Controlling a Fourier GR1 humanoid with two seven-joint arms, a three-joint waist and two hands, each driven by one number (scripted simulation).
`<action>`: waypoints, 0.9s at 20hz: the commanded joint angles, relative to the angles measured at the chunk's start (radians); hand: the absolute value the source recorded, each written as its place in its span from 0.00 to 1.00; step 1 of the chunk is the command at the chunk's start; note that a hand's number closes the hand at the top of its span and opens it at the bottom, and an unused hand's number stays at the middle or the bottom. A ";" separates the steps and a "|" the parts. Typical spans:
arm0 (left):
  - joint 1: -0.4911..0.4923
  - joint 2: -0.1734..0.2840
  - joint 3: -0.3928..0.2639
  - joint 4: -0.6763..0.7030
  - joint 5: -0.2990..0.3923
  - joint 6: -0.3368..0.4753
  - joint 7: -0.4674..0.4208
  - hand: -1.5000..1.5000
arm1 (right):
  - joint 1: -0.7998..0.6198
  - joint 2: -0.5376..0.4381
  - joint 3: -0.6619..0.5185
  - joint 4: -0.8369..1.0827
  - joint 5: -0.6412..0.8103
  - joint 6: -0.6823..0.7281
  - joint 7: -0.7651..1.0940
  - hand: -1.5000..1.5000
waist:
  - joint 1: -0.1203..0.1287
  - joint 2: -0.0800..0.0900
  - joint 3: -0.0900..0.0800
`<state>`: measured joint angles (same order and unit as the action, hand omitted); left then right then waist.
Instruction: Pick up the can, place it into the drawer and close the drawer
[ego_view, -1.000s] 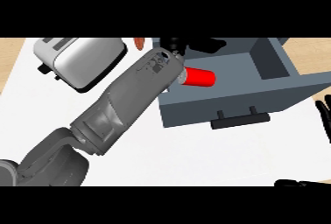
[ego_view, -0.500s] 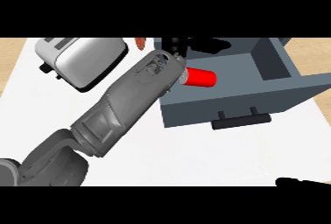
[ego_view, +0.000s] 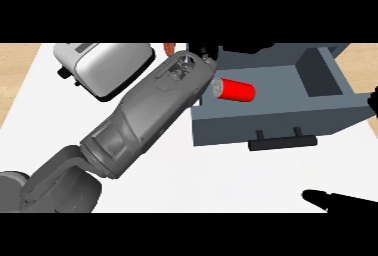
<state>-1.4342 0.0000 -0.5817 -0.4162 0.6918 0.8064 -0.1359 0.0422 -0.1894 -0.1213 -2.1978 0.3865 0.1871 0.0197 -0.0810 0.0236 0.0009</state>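
Nearest, at the lower right edge, the black right hand (ego_view: 336, 201) juts in low over the white tabletop (ego_view: 221, 175); only a dark tip of it shows, so I cannot tell how its fingers are set. Beyond it stands the open grey box-shaped drawer (ego_view: 280, 122), its dark handle (ego_view: 283, 142) facing the near side. The red cylindrical can (ego_view: 235, 90) lies on its side on the drawer's floor, near the left wall. The grey left forearm (ego_view: 140, 125) slants up from the lower left, ending just beside the can. The black left hand (ego_view: 210, 51) reaches past the drawer's far left corner; whether it is spread or curled cannot be made out. Farthest left sits a silver toaster (ego_view: 103, 67).
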 joint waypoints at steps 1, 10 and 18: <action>0.016 0.000 -0.031 -0.033 0.018 0.050 -0.012 0.00 | -0.035 -0.019 0.086 0.028 0.180 -0.030 -0.013 0.00 | 0.014 -0.005 0.000; -0.032 0.000 -0.022 -0.031 0.012 0.050 0.065 0.00 | -0.108 -0.068 0.221 0.252 0.524 -0.100 -0.022 0.00 | 0.062 -0.017 0.000; 0.039 0.096 -0.020 -0.148 -0.047 -0.006 0.142 0.00 | -0.203 0.025 0.231 0.595 0.672 -0.331 -0.057 0.00 | 0.104 -0.025 0.000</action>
<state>-1.4343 0.0540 -0.5985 -0.5099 0.6661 0.8198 -0.0273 -0.1191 -0.2001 0.1140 -1.7529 1.0146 -0.0406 -0.0023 0.0121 0.0002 0.0004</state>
